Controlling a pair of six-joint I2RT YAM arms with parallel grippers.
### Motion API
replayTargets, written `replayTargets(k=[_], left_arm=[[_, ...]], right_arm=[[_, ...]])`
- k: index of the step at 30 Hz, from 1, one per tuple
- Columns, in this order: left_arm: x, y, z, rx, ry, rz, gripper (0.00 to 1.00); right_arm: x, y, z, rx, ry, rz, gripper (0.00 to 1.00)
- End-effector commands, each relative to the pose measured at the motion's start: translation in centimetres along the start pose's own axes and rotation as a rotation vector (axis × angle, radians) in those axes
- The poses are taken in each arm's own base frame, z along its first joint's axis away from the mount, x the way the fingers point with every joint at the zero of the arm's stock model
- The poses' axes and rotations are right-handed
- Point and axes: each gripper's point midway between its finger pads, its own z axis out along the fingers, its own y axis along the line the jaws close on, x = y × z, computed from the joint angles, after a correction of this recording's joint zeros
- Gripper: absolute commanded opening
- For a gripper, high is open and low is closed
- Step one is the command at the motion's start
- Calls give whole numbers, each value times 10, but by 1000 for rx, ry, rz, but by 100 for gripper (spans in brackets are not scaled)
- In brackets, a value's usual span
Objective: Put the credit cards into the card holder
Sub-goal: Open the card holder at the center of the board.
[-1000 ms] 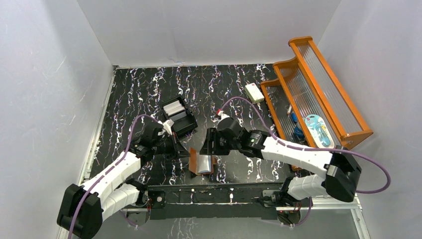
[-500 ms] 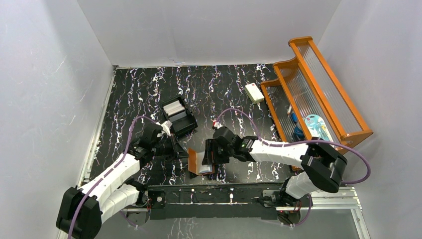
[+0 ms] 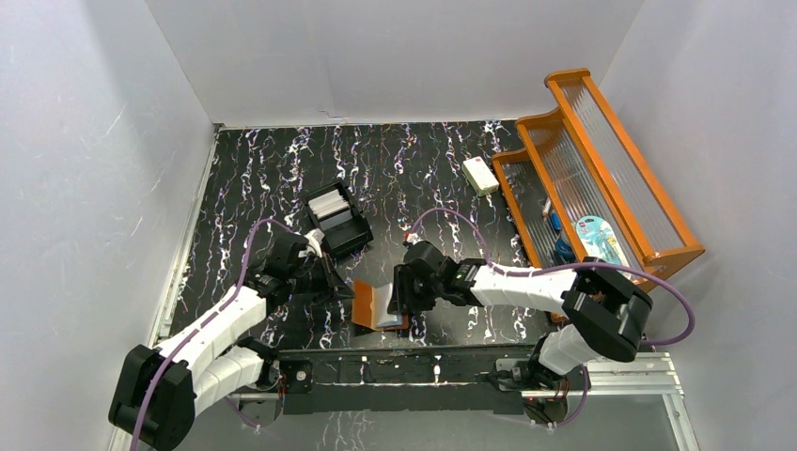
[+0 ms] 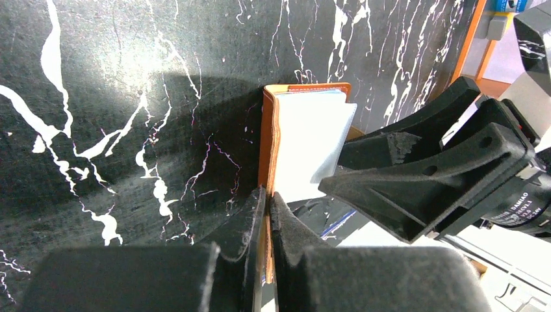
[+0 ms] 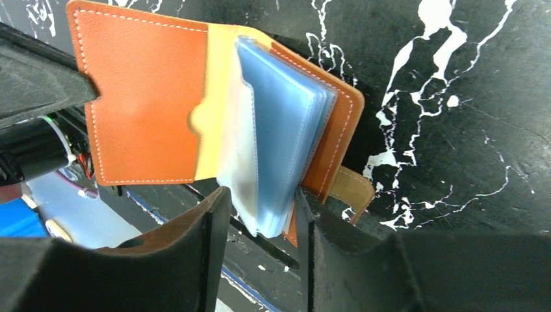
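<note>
While the left gripper (image 4: 268,195) is clamped on the edge of the orange-brown cover of the card holder (image 5: 146,104), the right gripper (image 5: 260,211) is part open, its fingers astride its sheaf of pale blue sleeves (image 5: 286,136). The holder stands opened near the front edge of the table (image 3: 263,178), between the two arms. Behind it, the black box (image 3: 352,233) holds a stack of white and grey cards (image 3: 328,203). A second ago the right gripper hovered just behind the holder, apart from it; now it is on the sleeves.
</note>
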Motion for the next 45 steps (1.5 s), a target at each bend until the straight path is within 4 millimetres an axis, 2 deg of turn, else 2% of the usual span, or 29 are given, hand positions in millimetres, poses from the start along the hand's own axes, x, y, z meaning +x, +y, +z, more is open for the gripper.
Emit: replayTargets(k=[1, 4, 9, 13, 16, 19, 22, 25, 29, 34, 45], left_arm=[[4, 3, -2, -17, 21, -3, 2], [3, 0, -4, -7, 8, -1, 2], [2, -1, -6, 0, 0, 6, 2], [5, 1, -4, -5, 13, 1, 2], [5, 1, -5, -3, 11, 2, 2], [5, 2, -5, -6, 7, -1, 2], [5, 3, -4, -9, 10, -4, 2], [5, 3, -4, -11, 9, -4, 3], [5, 4, -4, -12, 11, -5, 3], [6, 5, -3, -16, 12, -8, 3], [7, 5, -2, -16, 15, -11, 3]], right_arm=[[-19, 45, -16, -168, -48, 1, 53], [-22, 52, -18, -192, -53, 3, 55], [-27, 57, -19, -205, -66, 8, 49], [-32, 64, -24, -226, -80, 19, 54], [-36, 66, -29, -230, -103, 19, 53], [-40, 62, -33, -206, -129, 20, 42], [-43, 46, -34, -133, -165, 17, 17], [-44, 39, -31, -99, -174, 10, 13], [-44, 36, -30, -75, -166, 9, 17], [-48, 36, -30, -71, -186, 7, 39], [-44, 33, -14, -65, -162, 7, 47]])
